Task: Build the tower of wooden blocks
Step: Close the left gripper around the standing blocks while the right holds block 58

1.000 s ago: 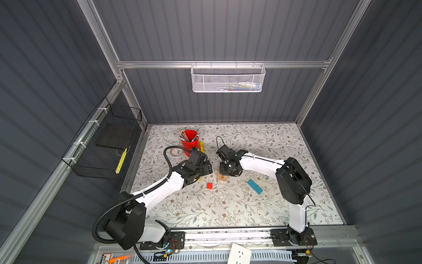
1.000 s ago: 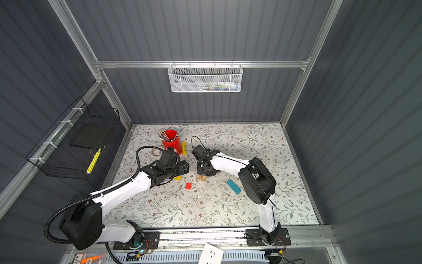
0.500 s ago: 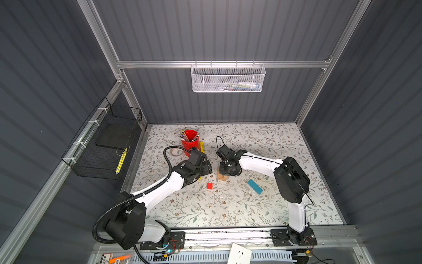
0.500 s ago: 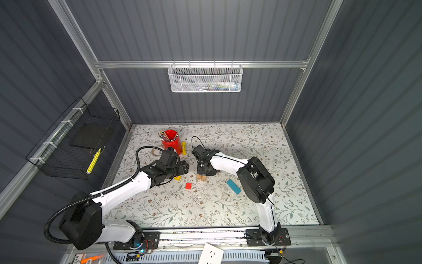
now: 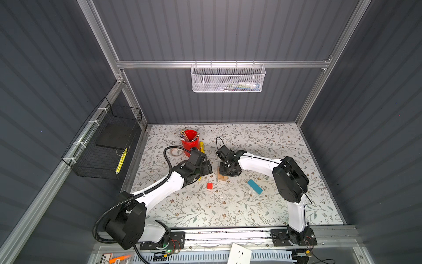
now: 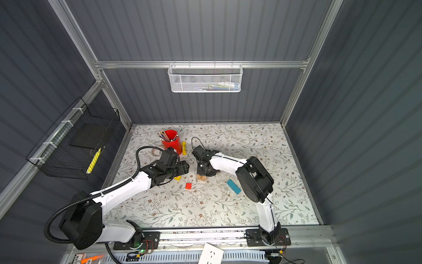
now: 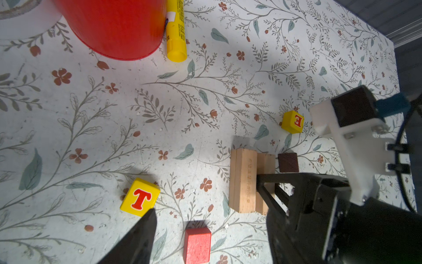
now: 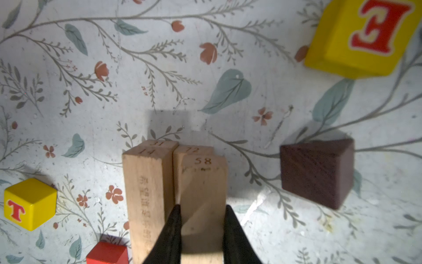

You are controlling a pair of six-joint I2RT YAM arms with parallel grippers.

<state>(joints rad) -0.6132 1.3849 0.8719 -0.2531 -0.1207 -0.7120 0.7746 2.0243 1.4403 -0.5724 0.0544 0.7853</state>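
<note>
Tan planks (image 8: 146,187) lie stacked in two layers at mid-table, seen in both top views (image 5: 222,177) (image 6: 202,177). My right gripper (image 8: 203,214) is shut on one tan plank (image 8: 203,180), holding it on the upper layer beside its neighbour. My left gripper (image 7: 210,213) is open and low over the table. The red cube (image 7: 197,244) lies below its fingers, and a yellow T cube (image 7: 139,197) sits by one fingertip. A yellow E cube (image 7: 292,121) and the dark brown peaked piece (image 8: 316,171) lie next to the stack. The blue plank (image 5: 255,186) lies to the right.
A red pencil cup (image 5: 190,141) with a yellow stick (image 5: 202,146) beside it stands behind the left gripper. A tape roll (image 5: 174,152) lies to the cup's left. The right arm's white link (image 5: 255,163) stretches over the table toward the stack.
The right arm's elbow has shifted slightly left. Both grippers and all blocks stay where they were.
</note>
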